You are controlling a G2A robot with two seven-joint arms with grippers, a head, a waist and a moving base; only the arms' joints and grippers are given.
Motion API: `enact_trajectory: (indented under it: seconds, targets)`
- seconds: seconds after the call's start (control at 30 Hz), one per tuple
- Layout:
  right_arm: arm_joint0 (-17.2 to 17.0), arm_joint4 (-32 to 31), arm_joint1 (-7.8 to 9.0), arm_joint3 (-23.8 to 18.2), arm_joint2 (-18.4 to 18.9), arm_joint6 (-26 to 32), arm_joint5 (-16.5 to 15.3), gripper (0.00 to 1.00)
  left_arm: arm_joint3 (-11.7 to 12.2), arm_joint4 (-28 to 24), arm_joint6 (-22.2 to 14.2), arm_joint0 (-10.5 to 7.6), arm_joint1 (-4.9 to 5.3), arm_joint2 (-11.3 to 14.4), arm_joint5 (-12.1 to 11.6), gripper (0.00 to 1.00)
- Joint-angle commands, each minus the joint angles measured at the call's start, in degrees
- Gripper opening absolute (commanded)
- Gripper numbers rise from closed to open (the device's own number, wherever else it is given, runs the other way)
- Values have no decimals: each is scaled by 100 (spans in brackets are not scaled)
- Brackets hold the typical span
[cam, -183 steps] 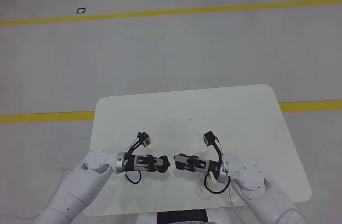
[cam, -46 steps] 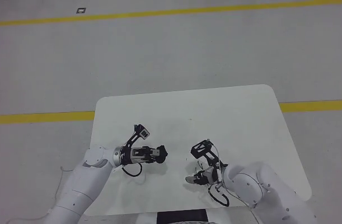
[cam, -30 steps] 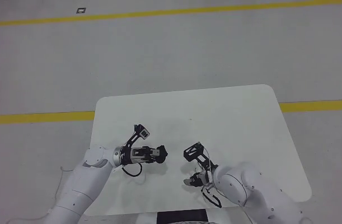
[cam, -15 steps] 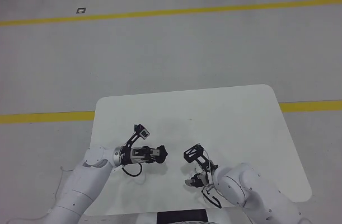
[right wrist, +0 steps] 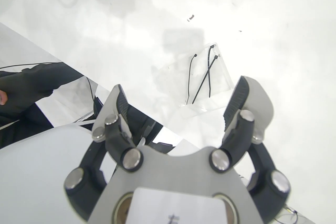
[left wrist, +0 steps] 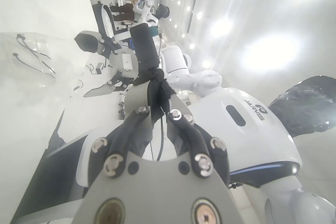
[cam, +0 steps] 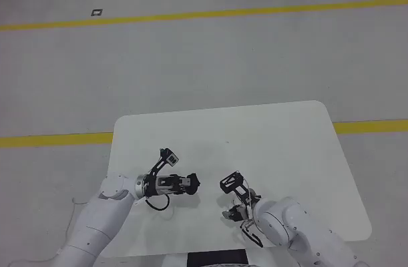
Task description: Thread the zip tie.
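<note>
My left gripper (cam: 192, 181) hangs above the white table (cam: 277, 140), left of the middle, and is shut on a black bundle (left wrist: 145, 46) with a knotted black strip (left wrist: 157, 83). In the left wrist view its fingertips (left wrist: 172, 100) press on that knot. Near the table's front edge, my right gripper (cam: 228, 215) stands open with nothing between its fingers (right wrist: 121, 101). Just beyond it, the right wrist view shows three black zip ties (right wrist: 209, 78) lying in a clear tray (right wrist: 226, 72). The left wrist view has the same zip ties (left wrist: 31, 50) and the open right gripper (left wrist: 105, 86) farther off.
The clear tray (left wrist: 39, 80) sits on the table between the two arms, close to the right gripper. The table's far half and right side are bare white surface. A yellow floor line (cam: 43, 140) runs behind the table.
Six seconds ago both grippers faced each other at the table's middle. The right arm has since swung back and turned toward the front edge; over the last second it only shifted slightly. The left arm rose slightly.
</note>
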Motion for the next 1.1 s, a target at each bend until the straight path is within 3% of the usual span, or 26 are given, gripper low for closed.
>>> enact_trajectory:
  seconds: [0.0, 0.3, 1.07]
  targets:
    - [-5, -124, -13, 3, -46, 9, 96, 44, 0, 0, 0, 0, 0, 0, 0, 0]
    - [71, -531, -83, 225, -235, 207, 318, 31, 0, 0, 0, 0, 0, 0, 0, 0]
    - [455, -644, -344, 1097, -541, 273, 491, 29, 0, 0, 0, 0, 0, 0, 0, 0]
